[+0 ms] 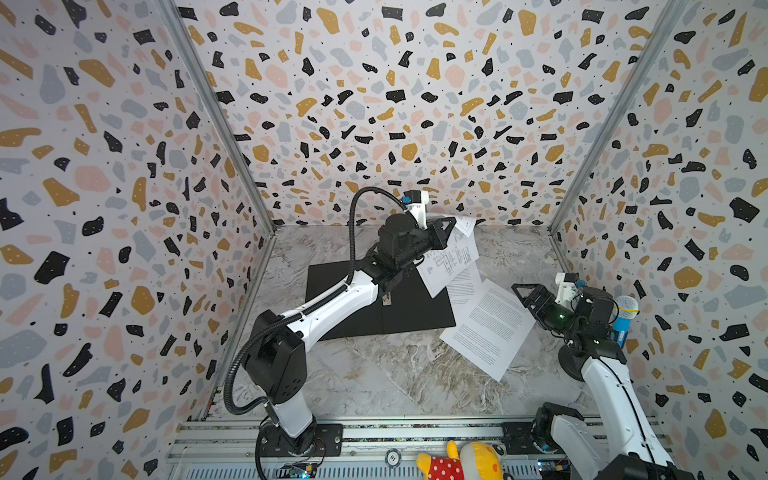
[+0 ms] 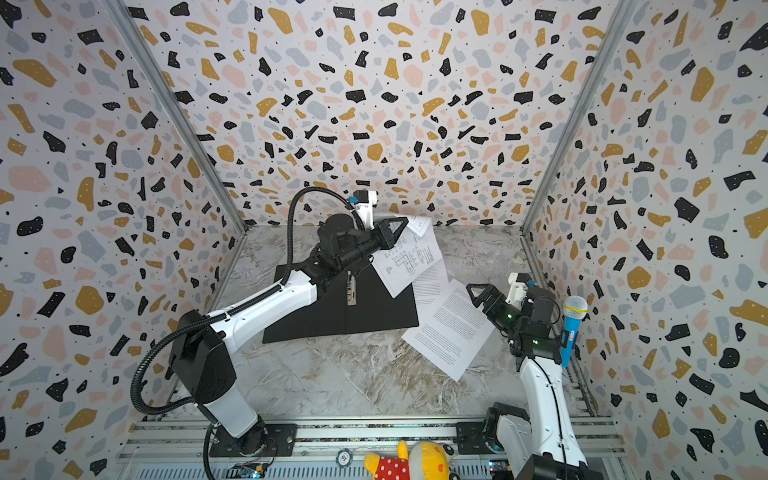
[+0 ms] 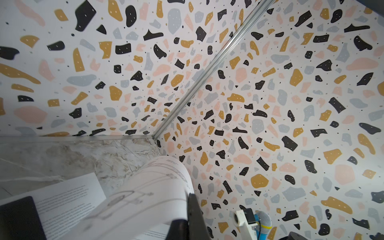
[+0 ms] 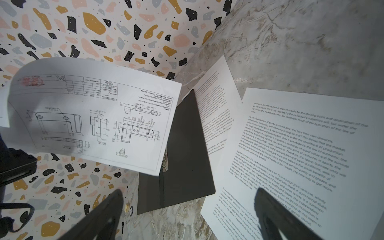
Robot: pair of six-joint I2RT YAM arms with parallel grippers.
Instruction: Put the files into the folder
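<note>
The folder (image 1: 415,311) (image 2: 374,316) (image 4: 187,145) lies open on the marble table, black inside up, with its metal spine clip (image 2: 351,289) showing. My left gripper (image 1: 449,224) (image 2: 399,226) (image 3: 190,198) is shut on the edge of the drawing sheet (image 1: 451,257) (image 2: 411,257) (image 4: 93,116), which hangs curled above the folder's far right corner. Two text sheets lie flat to the right: one (image 1: 467,286) (image 4: 216,108) partly under the folder's edge, the other (image 1: 490,328) (image 2: 451,328) (image 4: 301,155) nearer. My right gripper (image 1: 519,291) (image 2: 471,289) (image 4: 189,192) hovers open above that nearer sheet's right edge, holding nothing.
A blue toy microphone (image 1: 623,320) (image 2: 572,328) (image 3: 262,224) stands against the right wall behind my right arm. A yellow plush toy (image 1: 461,463) lies on the front rail. Patterned walls close in the table on three sides.
</note>
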